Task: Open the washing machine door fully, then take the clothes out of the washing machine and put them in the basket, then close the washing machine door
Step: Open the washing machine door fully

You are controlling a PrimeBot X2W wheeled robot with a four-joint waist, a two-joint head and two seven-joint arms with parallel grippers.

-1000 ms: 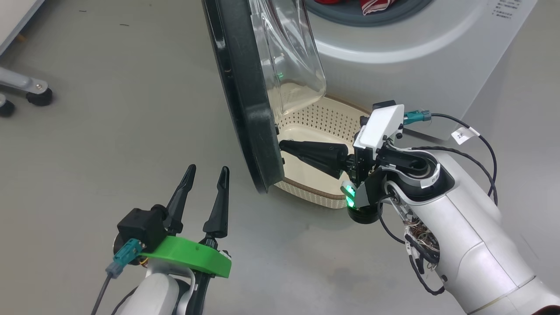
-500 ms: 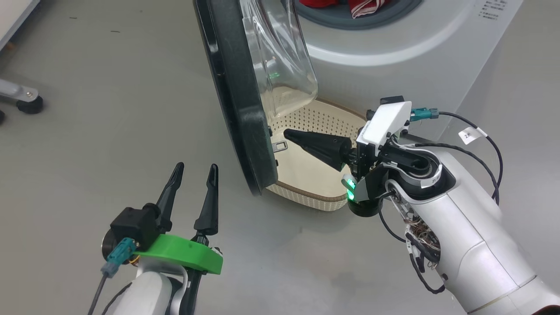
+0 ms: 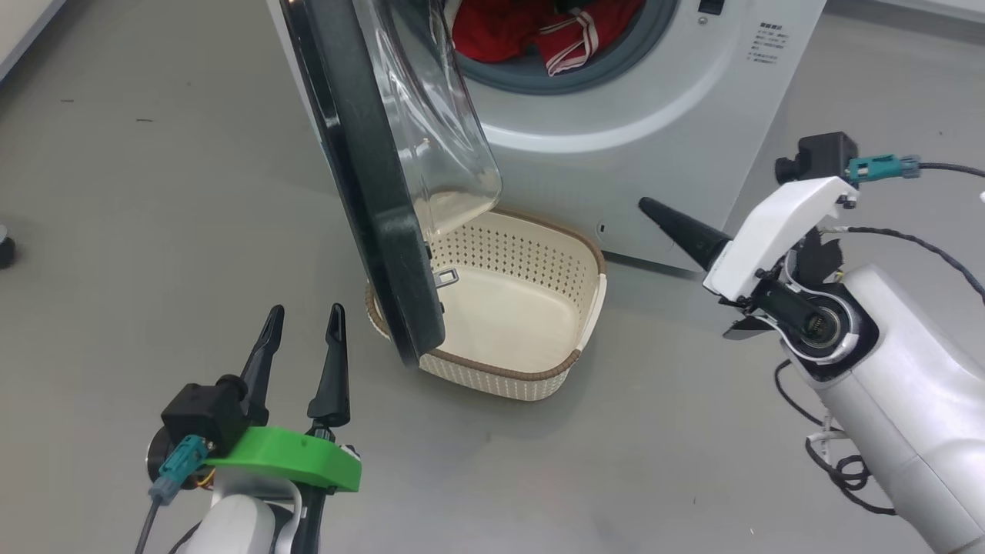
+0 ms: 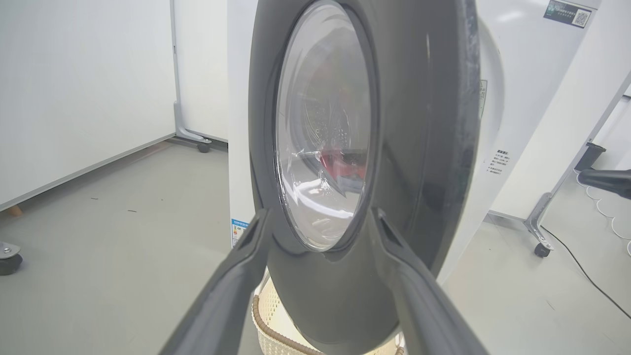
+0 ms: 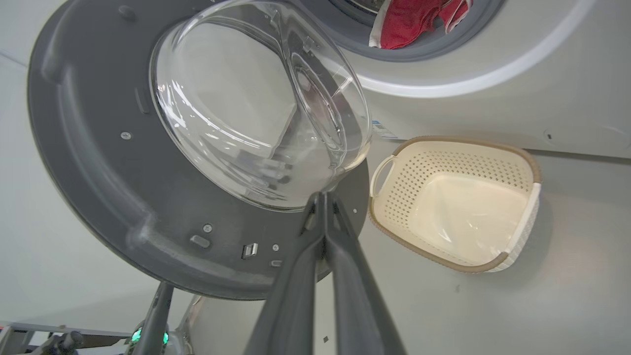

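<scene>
The washing machine door [image 3: 362,177] stands half open, edge-on to me, its clear bowl [image 3: 439,146] over the basket [image 3: 492,368], which sits empty on the floor against the washing machine [image 3: 654,108]. Red clothes [image 3: 531,31] with white striped trim lie in the porthole. My left gripper [image 3: 305,312] is open, low at the left, just short of the door's outer face [image 4: 419,148]. My right gripper [image 3: 645,203] is shut and holds nothing, right of the basket and apart from the door. In the right wrist view, the closed fingertips [image 5: 323,197] point at the door's inner side [image 5: 98,148] and the basket [image 5: 493,162].
Grey floor lies all around. A caster foot [image 4: 6,256] stands at the far left and a wheeled frame leg [image 4: 540,236] right of the washer. Cables hang from my right forearm [image 3: 908,400].
My shut right gripper has drawn back from the door's inner rim, over the basket, to the right. The head camera has shifted, showing more of the porthole and clothes.
</scene>
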